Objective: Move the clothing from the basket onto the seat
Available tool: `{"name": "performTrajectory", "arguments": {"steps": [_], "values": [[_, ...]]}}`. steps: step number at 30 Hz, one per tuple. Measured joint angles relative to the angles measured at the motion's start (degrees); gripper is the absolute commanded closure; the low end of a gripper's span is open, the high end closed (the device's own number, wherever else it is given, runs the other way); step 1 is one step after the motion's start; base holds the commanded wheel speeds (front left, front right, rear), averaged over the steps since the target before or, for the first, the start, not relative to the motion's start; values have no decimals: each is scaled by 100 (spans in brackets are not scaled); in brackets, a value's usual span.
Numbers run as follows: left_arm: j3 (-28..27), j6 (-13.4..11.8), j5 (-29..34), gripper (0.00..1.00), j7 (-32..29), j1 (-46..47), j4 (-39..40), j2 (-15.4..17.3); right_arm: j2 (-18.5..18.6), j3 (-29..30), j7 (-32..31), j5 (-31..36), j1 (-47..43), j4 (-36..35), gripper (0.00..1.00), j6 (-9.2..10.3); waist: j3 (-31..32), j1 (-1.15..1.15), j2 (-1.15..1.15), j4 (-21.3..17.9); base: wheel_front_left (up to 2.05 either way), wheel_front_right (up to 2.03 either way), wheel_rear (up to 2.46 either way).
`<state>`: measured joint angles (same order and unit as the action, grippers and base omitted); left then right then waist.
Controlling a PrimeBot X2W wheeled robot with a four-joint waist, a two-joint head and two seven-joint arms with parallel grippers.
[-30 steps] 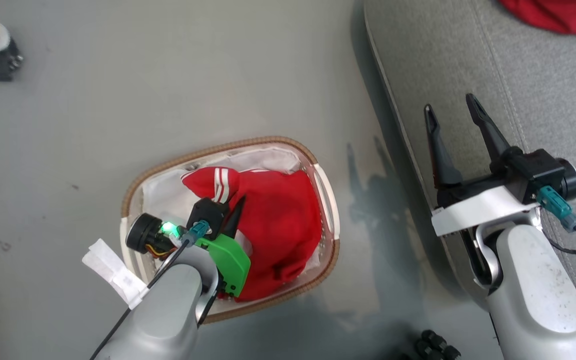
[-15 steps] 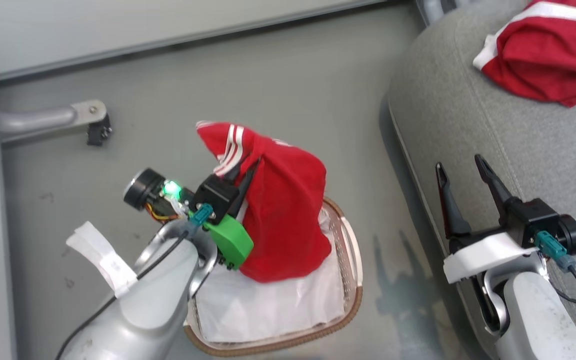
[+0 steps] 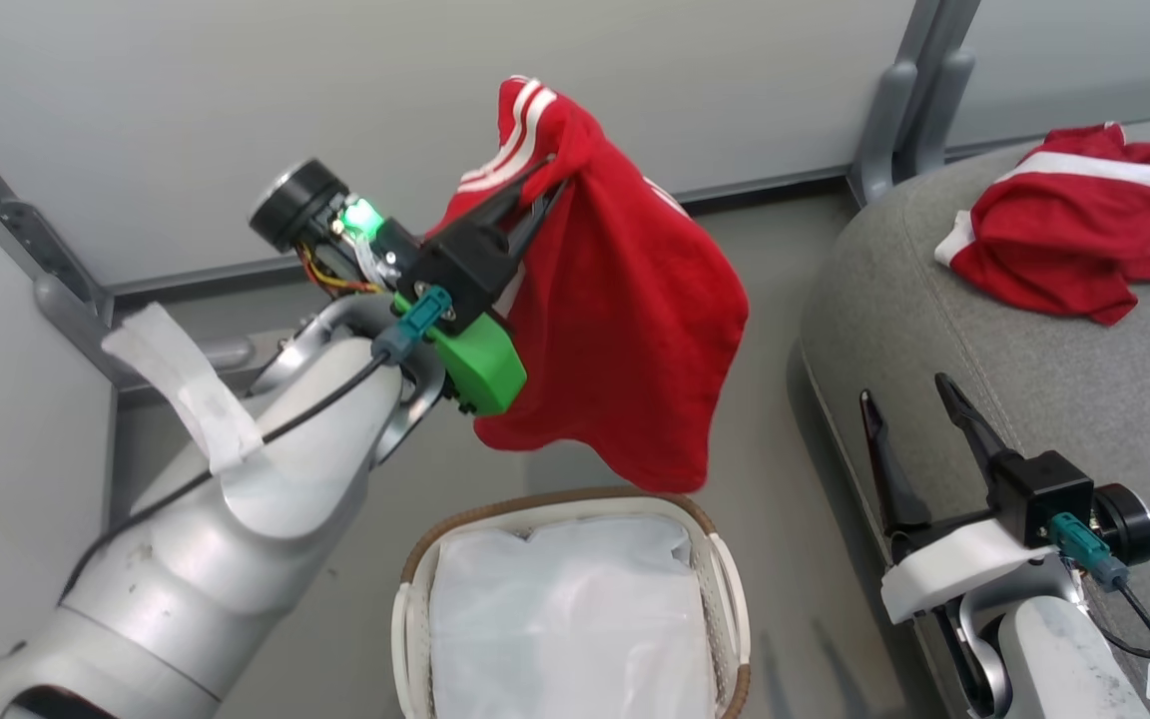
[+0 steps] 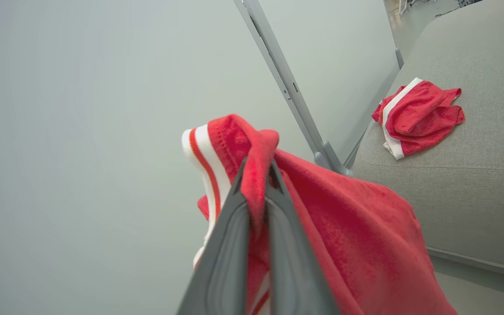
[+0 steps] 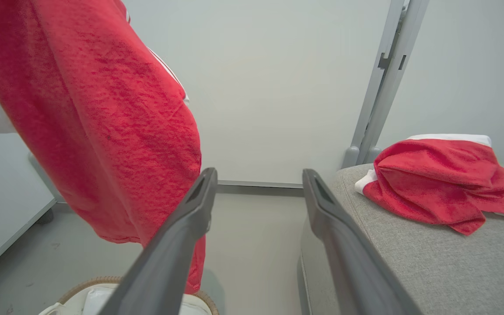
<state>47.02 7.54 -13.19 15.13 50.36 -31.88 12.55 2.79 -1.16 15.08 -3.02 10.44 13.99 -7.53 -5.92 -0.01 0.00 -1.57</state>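
Head view: left gripper, jaws clamped on a fold of the held garment. It hangs in the air left of the seat, clear of the seat's rounded edge, with a strip of bare floor between. Its hem hangs over the basket, which stands on the floor left of the seat; I can't tell the gap. White liner inside, and the basket's near end is cut off. The second garment lies crumpled on top of the seat, its right side cropped. Right gripper: jaws spread wide, empty, over the seat's left edge.

Left wrist view: jaws pinch fuzzy red cloth beside a white-striped cuff, lower drape cut off. The second garment sits near the seat's corner by the grey post.

Right wrist view: jaws apart with nothing between. The held garment is left of the seat, top cropped. The basket's woven rim is partly behind a finger. The seat is grey woven fabric.
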Motion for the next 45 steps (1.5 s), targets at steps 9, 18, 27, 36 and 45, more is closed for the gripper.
{"name": "performTrajectory", "arguments": {"steps": [9,18,27,36,45], "values": [[281,0,-243,100,1,766,73,53,0,-333,0,56,65,98,0,0,391,0,0,72,0,0,0],[315,0,-355,100,1,1038,246,43,143,-1099,0,-197,346,398,0,0,523,0,0,218,0,0,0],[305,0,-436,100,1,1157,200,10,576,-1569,0,-726,438,82,0,0,591,0,0,317,0,0,0],[255,0,-441,100,1,1200,143,-3,924,-2226,0,-1103,527,-76,0,0,572,1,0,273,0,0,0],[460,0,-438,100,0,1231,205,-138,1105,-3047,0,-1428,1360,460,0,0,533,0,0,435,0,0,0]]}}
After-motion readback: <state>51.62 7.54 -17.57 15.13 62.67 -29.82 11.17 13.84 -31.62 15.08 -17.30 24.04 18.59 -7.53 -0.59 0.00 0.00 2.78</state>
